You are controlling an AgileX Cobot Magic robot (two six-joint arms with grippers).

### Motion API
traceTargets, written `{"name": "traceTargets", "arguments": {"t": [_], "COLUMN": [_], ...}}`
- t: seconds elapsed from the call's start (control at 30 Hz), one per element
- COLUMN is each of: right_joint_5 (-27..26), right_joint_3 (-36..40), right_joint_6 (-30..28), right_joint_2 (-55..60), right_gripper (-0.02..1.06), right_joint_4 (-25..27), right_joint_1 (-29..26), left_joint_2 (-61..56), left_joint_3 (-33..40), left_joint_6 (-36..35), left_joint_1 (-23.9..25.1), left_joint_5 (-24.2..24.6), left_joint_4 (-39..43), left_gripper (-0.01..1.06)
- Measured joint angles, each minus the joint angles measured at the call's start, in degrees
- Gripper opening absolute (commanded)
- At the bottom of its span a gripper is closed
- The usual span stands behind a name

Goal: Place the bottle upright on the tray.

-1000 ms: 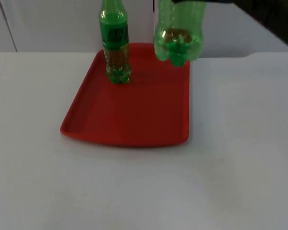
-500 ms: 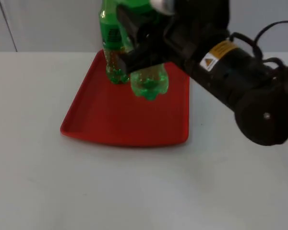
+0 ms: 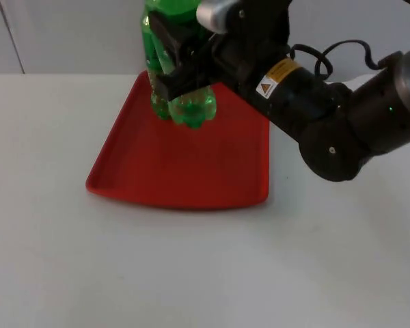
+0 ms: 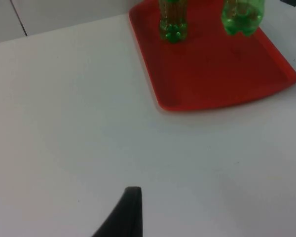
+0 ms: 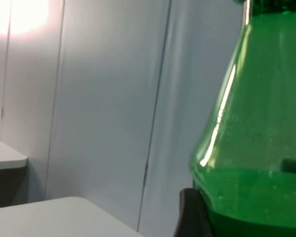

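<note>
Your bottle (image 3: 191, 102) is green, clear plastic, upright or very nearly so, and held in the right gripper (image 3: 181, 65), whose black fingers are clamped on its body from both sides. Its lobed base hangs just below the fingers, over the far part of the red tray (image 3: 184, 171). From the left wrist view the base (image 4: 242, 19) appears to hang well above the tray's red floor. In the right wrist view you see the bottle's green shoulder (image 5: 259, 138) swelling up right beside the gripper's dark fingertip, with the grey partition wall (image 5: 103, 98) behind it.

Just beside the held bottle, on the side away from the right arm, stands a second green bottle (image 3: 158, 75). It is upright on the tray, near the far edge, and partly hidden behind the gripper's fingers and the held bottle in the top view. In the left wrist view the two bases are apart, the second bottle (image 4: 172, 22) nearer that camera's side.

The tray lies flat on the white table (image 3: 205, 273), its near edge well apart from the gripper.

The left gripper (image 4: 126, 212) waits well away, over bare table short of the tray; whether its fingers are parted or together cannot be told.
</note>
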Motion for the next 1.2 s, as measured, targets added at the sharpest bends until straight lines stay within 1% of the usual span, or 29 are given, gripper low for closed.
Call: {"name": "traceTargets", "arguments": {"t": [0.23,0.3,0.43,0.57,0.73,1.0,1.07,1.1,1.13,1.2], "right_joint_5": [-0.12,-0.12,-0.25,-0.25,-0.25,-0.25,-0.25,-0.25,-0.25,-0.25], "right_joint_3": [-3.23,-5.21,-7.6,-10.66,-11.82,-11.98,-11.98,-11.98,-11.98,-11.98], "right_joint_6": [1.21,1.6,1.93,3.62,4.03,4.16,4.16,4.16,4.16,4.16], "right_joint_2": [3.68,6.18,9.23,12.93,15.13,15.65,15.65,15.65,15.65,15.65], "right_gripper": [0.0,0.0,0.0,0.0,0.0,0.0,0.04,0.04,0.08,0.22], "right_joint_4": [-2.81,-4.35,-4.65,-4.91,-5.22,-5.22,-5.22,-5.22,-5.22,-5.22], "right_joint_1": [-1.44,-2.09,-2.12,-2.12,-2.12,-2.12,-2.12,-2.12,-2.12,-2.12], "left_joint_2": [0.0,0.0,0.0,0.0,0.0,0.0,0.0,0.0,0.0,0.0], "left_joint_3": [0.0,0.0,0.0,0.0,0.0,0.0,0.0,0.0,0.0,0.0], "left_joint_6": [0.0,0.0,0.0,0.0,0.0,0.0,0.0,0.0,0.0,0.0], "left_joint_1": [0.0,0.0,0.0,0.0,0.0,0.0,0.0,0.0,0.0,0.0], "left_joint_5": [0.0,0.0,0.0,0.0,0.0,0.0,0.0,0.0,0.0,0.0], "left_joint_4": [0.0,0.0,0.0,0.0,0.0,0.0,0.0,0.0,0.0,0.0], "left_gripper": [1.05,1.05,1.05,1.05,1.05,1.05,1.05,1.05,1.05,1.05]}}
